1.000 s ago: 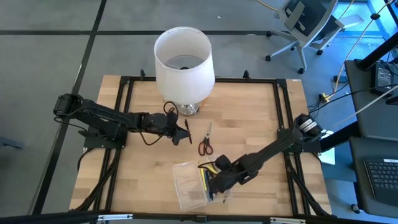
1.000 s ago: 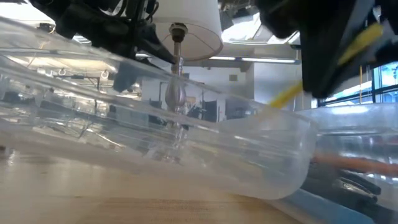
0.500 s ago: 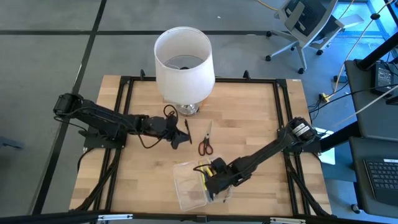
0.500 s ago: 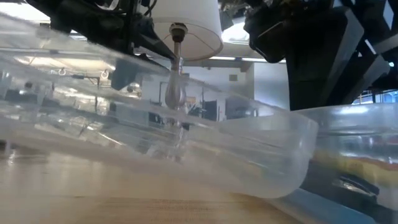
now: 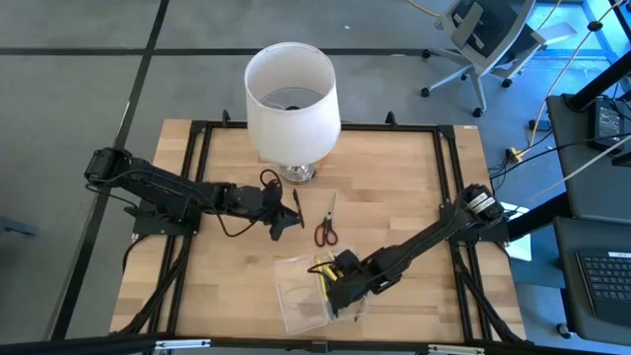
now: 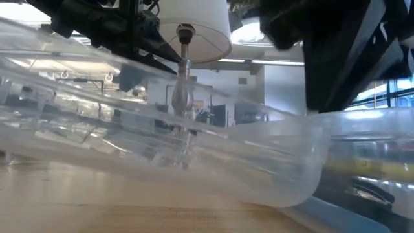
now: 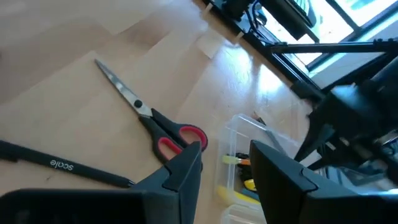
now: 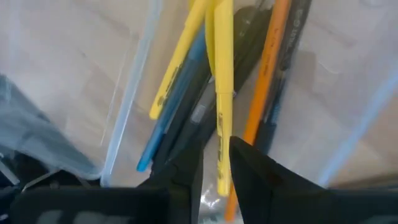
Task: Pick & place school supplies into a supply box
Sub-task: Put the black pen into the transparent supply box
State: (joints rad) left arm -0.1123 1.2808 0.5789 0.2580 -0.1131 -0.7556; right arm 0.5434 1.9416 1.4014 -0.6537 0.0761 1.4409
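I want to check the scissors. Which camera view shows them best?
The left wrist view: the red-handled scissors lie closed on the wood, whole and near. The high view shows them small. The low and right wrist views do not show them.

Red-handled scissors point(image 7: 163, 127), yellow pens point(image 8: 219, 81)

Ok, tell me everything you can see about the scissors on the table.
The scissors are small, with red loop handles and slim silvery blades joined at a dark pivot. They lie flat and closed on the bare wooden table, blades pointing toward the lamp, handles toward the clear supply box. Nothing touches them. The left gripper, open, hovers close beside them, near a black pen.
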